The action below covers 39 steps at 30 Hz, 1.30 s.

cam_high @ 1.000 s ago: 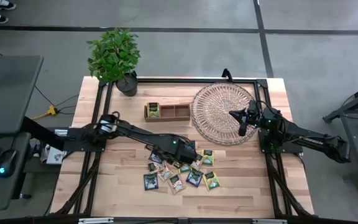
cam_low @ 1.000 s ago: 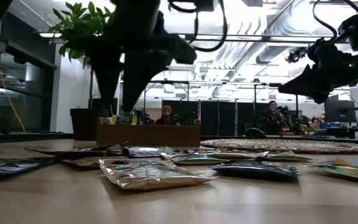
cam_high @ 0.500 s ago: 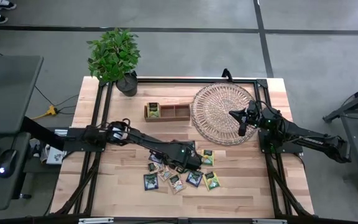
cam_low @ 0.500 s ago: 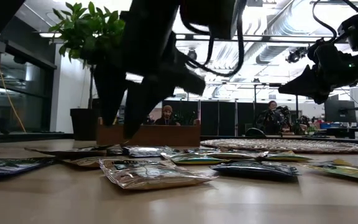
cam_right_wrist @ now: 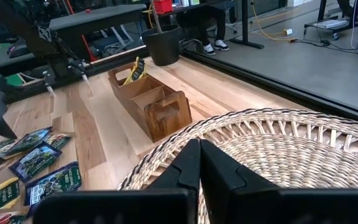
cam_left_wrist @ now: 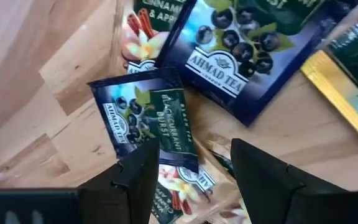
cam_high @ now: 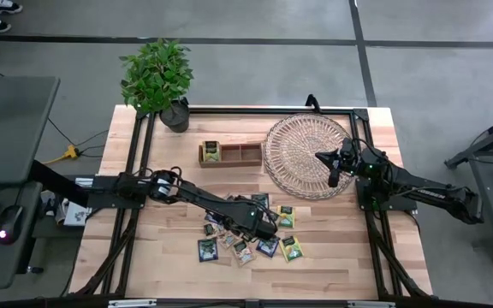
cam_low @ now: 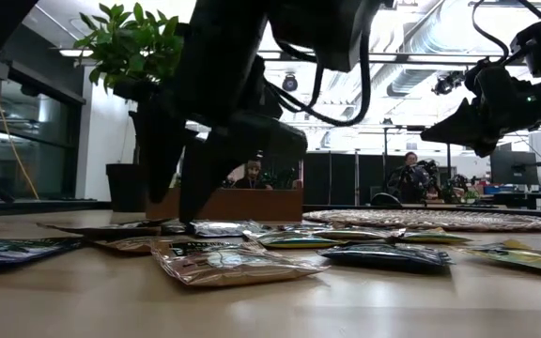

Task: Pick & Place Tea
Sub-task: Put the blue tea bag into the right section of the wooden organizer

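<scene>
Several small flat tea sachets [cam_high: 246, 235], yellow-green, dark navy and beige, lie loose and overlapping on the wooden table. My left gripper [cam_high: 264, 226] is open and low over this pile [cam_low: 233, 258]. In the left wrist view its fingers [cam_left_wrist: 192, 146] stand either side of a navy blackcurrant sachet's [cam_left_wrist: 145, 118] corner and a beige sachet [cam_left_wrist: 185, 186] under it. Whether the tips touch them does not show. My right gripper [cam_high: 333, 175] is shut and hovers over the round wicker tray's [cam_high: 302, 145] right side [cam_right_wrist: 199, 155].
A narrow wooden three-compartment box [cam_high: 229, 153] stands left of the tray, with one yellow-green sachet [cam_high: 211, 151] in its left compartment. A potted plant [cam_high: 157, 81] sits at the far left corner. Bare table lies near the front edge. People sit in the room behind.
My left gripper has come down low over the sachet pile, staying open. The sachets have not moved. The right arm has kept still.
</scene>
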Each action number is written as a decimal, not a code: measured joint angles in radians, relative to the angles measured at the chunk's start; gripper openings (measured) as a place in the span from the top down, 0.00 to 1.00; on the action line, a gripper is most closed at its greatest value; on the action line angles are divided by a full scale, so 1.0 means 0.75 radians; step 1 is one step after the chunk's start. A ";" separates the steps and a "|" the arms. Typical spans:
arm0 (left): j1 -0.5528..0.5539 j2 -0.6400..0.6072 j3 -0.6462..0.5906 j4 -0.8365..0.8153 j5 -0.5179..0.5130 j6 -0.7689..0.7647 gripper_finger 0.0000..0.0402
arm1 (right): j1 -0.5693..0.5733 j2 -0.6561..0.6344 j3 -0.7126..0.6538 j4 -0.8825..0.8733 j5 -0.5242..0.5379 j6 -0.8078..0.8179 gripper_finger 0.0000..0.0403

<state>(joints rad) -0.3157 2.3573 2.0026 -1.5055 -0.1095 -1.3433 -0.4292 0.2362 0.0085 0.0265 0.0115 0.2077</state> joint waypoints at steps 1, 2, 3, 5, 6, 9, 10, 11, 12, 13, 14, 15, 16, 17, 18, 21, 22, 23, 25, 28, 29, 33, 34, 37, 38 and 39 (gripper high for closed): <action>0.001 0.001 0.000 -0.010 -0.006 -0.002 0.52 | 0.000 0.000 0.000 0.000 0.000 0.000 0.99; 0.001 0.002 -0.001 -0.023 -0.013 -0.001 0.52 | 0.000 0.000 0.000 0.000 0.000 0.000 0.99; 0.001 0.002 -0.001 -0.036 -0.020 -0.001 0.52 | 0.000 0.000 0.000 0.000 0.000 0.000 0.99; 0.001 0.002 -0.001 -0.044 -0.033 -0.001 0.52 | 0.000 0.000 0.000 0.000 0.000 0.000 0.99; 0.001 0.002 -0.001 -0.044 -0.036 -0.001 0.52 | 0.000 0.000 0.000 0.000 0.000 0.000 0.99; 0.001 0.002 -0.001 -0.046 -0.042 0.000 0.52 | 0.000 0.000 0.000 0.000 0.000 0.000 0.98; 0.001 0.002 -0.001 -0.046 -0.042 0.002 0.52 | 0.000 0.000 0.000 0.000 0.000 0.000 0.98; 0.001 0.002 -0.001 -0.046 -0.043 0.003 0.52 | 0.000 0.000 0.000 0.000 0.000 0.001 0.98; 0.001 0.002 -0.001 -0.046 -0.047 0.004 0.52 | 0.000 0.000 0.000 0.000 0.000 0.000 0.98; 0.001 0.002 -0.001 -0.046 -0.051 0.004 0.52 | 0.000 0.000 0.000 0.000 0.000 0.000 0.98; 0.001 0.002 -0.001 -0.046 -0.052 0.004 0.52 | 0.000 0.000 0.000 0.000 0.000 0.000 0.98; 0.001 0.002 -0.001 -0.046 -0.052 0.004 0.52 | 0.000 0.000 0.000 0.000 0.000 0.000 0.99; 0.001 0.002 -0.001 -0.046 -0.052 0.004 0.52 | 0.000 0.000 0.000 0.000 0.000 0.000 0.99; 0.001 0.005 0.000 -0.046 -0.052 0.004 0.52 | 0.000 0.000 0.000 0.000 0.000 0.000 0.99; 0.001 0.018 0.001 -0.045 -0.051 0.003 0.52 | 0.000 0.000 0.000 0.000 0.000 0.000 0.99; 0.001 0.053 -0.001 -0.045 -0.039 0.009 0.52 | 0.000 0.000 0.000 0.000 0.000 0.000 0.99; 0.001 0.054 0.001 -0.052 -0.034 0.017 0.52 | 0.000 0.000 0.000 0.000 0.000 0.000 0.99; 0.001 0.059 0.001 -0.046 -0.025 0.022 0.52 | 0.000 0.000 0.000 0.000 0.000 0.000 0.99; 0.001 0.064 0.000 -0.047 -0.022 0.027 0.52 | 0.000 0.000 0.000 0.000 0.000 0.000 0.98; 0.001 0.064 0.000 -0.049 -0.027 0.029 0.52 | 0.000 0.005 0.000 0.000 0.000 0.000 0.98; 0.001 0.064 0.000 -0.052 -0.035 0.029 0.52 | 0.000 0.008 0.000 0.001 0.000 0.000 0.98; 0.001 0.065 -0.001 -0.076 -0.059 0.029 0.52 | 0.000 0.008 0.000 0.000 0.001 0.000 0.99; 0.001 0.067 -0.001 -0.078 -0.065 0.029 0.52 | 0.000 0.008 0.000 0.000 0.001 0.000 0.99; 0.002 0.067 -0.002 -0.079 -0.082 0.039 0.52 | 0.000 0.008 0.000 0.000 0.001 0.000 0.99; 0.002 0.067 -0.002 -0.080 -0.084 0.040 0.52 | 0.000 0.008 0.000 0.000 0.001 0.000 0.99; 0.002 0.068 -0.002 -0.080 -0.084 0.040 0.52 | 0.000 0.008 0.000 0.000 0.001 0.000 0.99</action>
<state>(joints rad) -0.3145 2.4080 2.0014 -1.5657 -0.1726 -1.3136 -0.4293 0.2420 0.0085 0.0265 0.0120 0.2077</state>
